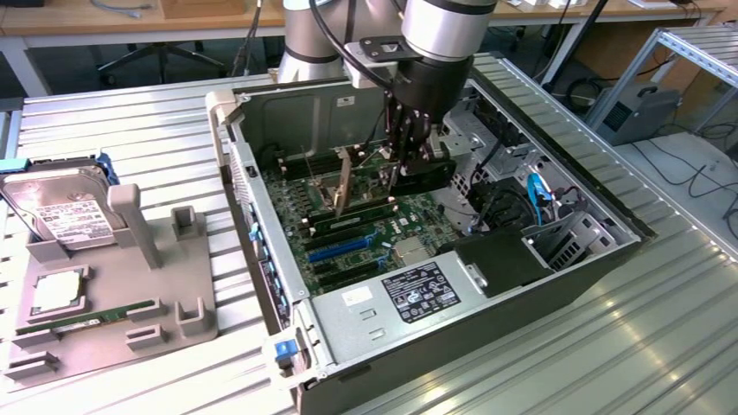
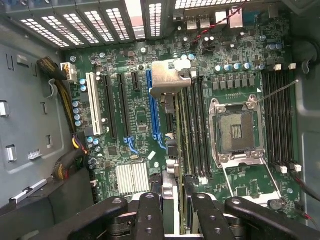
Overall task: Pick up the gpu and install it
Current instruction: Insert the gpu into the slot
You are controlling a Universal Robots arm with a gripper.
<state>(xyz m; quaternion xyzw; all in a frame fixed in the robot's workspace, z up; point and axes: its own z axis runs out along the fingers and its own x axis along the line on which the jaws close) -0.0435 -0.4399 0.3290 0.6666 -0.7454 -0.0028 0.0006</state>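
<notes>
My gripper [image 1: 403, 173] is down inside the open computer case [image 1: 248, 173], shut on the gpu [image 1: 344, 186]. The card stands on its edge just above the green motherboard [image 1: 346, 233]. In the wrist view the gpu [image 2: 165, 80] shows edge-on, running from between my black fingers [image 2: 150, 210] out to its silvery end bracket. It hangs close beside the long blue slot [image 2: 152, 105], between that slot and the memory slots [image 2: 192, 125]. The bracket points towards the case's vented rear slots [image 2: 130, 20].
A grey holder [image 1: 150, 285] at the exterior view's left carries a hard drive [image 1: 64, 216], a processor [image 1: 58, 294] and a green memory stick [image 1: 86, 322]. Inside the case are the processor socket [image 2: 235, 132], a finned heatsink [image 2: 132, 177], blue cables [image 1: 537, 194] and a black box [image 1: 502, 259].
</notes>
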